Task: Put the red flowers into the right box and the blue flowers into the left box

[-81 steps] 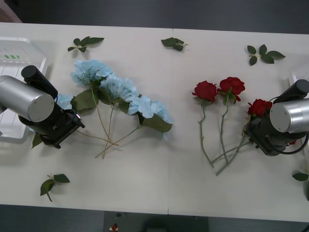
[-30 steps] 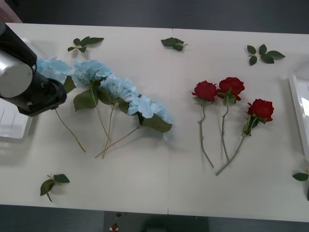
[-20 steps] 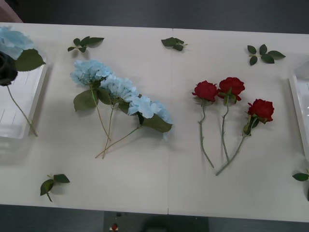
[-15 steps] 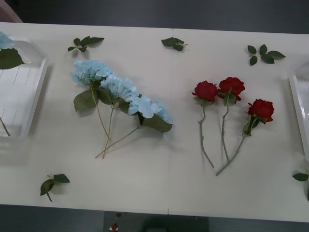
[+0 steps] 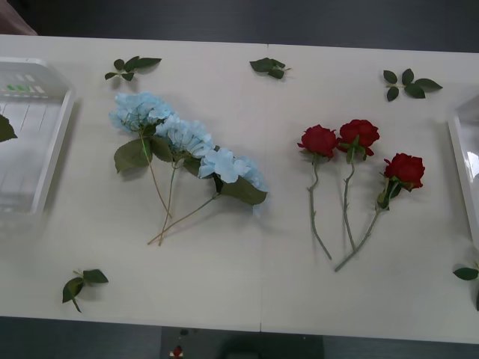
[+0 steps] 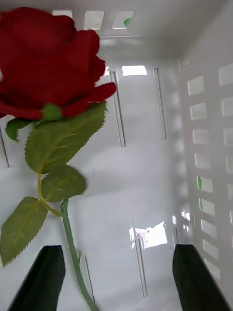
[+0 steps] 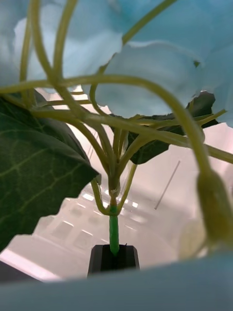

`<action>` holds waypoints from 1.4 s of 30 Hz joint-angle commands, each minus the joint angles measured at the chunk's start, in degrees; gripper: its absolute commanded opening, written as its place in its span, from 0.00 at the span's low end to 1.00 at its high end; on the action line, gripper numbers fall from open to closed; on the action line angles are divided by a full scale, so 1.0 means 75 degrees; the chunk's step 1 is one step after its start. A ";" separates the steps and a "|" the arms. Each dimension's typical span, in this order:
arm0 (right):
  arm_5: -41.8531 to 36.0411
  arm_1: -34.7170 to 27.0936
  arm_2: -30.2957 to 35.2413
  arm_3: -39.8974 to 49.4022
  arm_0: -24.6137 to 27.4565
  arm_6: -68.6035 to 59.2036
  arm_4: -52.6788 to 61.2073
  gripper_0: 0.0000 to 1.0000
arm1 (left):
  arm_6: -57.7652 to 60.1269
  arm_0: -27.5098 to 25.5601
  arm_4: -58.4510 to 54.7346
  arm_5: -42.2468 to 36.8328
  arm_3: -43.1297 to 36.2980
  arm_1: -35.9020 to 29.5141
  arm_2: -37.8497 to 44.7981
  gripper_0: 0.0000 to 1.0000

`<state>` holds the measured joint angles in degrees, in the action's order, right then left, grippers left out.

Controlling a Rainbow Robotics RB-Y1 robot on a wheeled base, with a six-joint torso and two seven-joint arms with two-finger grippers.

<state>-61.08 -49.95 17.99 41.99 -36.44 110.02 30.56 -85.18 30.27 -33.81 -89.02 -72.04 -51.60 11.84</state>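
Observation:
Three blue flowers (image 5: 183,138) lie fanned on the table left of centre, and three red flowers (image 5: 359,134) lie right of centre. In the left wrist view my left gripper (image 7: 114,255) is shut on the green stem of another blue flower (image 7: 145,73), held over the ribbed left box (image 7: 160,194). One of its leaves (image 5: 4,129) shows over the left box (image 5: 56,142) in the front view. My right gripper (image 6: 116,248) stands open inside the right box (image 6: 208,121), where a red flower (image 6: 48,63) lies free between the fingers. The right box's rim (image 5: 458,161) shows at the table's right edge.
Loose green leaf sprigs lie at the far left (image 5: 131,67), far middle (image 5: 268,67), far right (image 5: 408,82), near left (image 5: 82,283) and near right edge (image 5: 465,273). Bare tabletop separates the two flower groups.
Both arms have left the front view, the left one going left with a blue flower to the left box. One red flower is gone from the table.

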 commanded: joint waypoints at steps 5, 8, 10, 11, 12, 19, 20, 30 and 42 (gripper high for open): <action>-0.2215 -0.0008 0.0567 0.1585 0.0019 0.0355 0.0285 0.93 | -0.1065 -0.0227 0.0032 0.0935 0.0629 -0.0339 0.0062 0.00; -0.3000 -0.0020 0.0719 0.1984 0.0019 0.0273 0.0555 0.93 | -0.1112 -0.0239 0.0044 0.0970 0.0664 -0.0339 0.0062 0.00; -0.3528 -0.0008 0.0731 0.2241 0.0019 0.0026 0.0754 0.93 | -0.1158 -0.0239 0.0067 0.0970 0.0664 -0.0339 0.0062 0.01; -0.3528 -0.0008 0.0731 0.2241 0.0019 0.0026 0.0754 0.93 | -0.1158 -0.0239 0.0067 0.0970 0.0664 -0.0339 0.0062 0.01; -0.3903 0.0062 0.0719 0.2511 0.0019 -0.0243 0.0836 0.93 | -0.1205 -0.0239 0.0067 0.0982 0.0664 -0.0339 0.0062 0.16; -0.4969 0.0883 0.0684 0.4702 0.0581 -0.1837 0.0695 0.93 | -0.1369 -0.0227 -0.0214 0.1123 0.0653 -0.0339 0.0062 0.78; -0.5063 0.1023 0.0672 0.5112 0.0733 -0.2153 0.0684 0.93 | -0.1416 -0.0227 -0.0319 0.1134 0.0641 -0.0339 0.0108 0.82; -0.5367 0.1973 0.0016 0.7444 0.2011 -0.4649 0.0555 0.93 | -0.1381 -0.0239 -0.0952 0.0408 -0.0238 -0.0339 0.0448 1.00; -0.4219 0.2383 -0.1613 0.7972 0.2655 -0.6255 -0.0031 0.93 | 0.0869 -0.0227 -0.1562 -0.0963 -0.2148 -0.0140 0.0202 1.00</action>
<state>-93.99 -31.81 7.81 99.85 -16.25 65.49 31.78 -80.97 28.39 -45.10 -95.52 -84.96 -51.59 14.37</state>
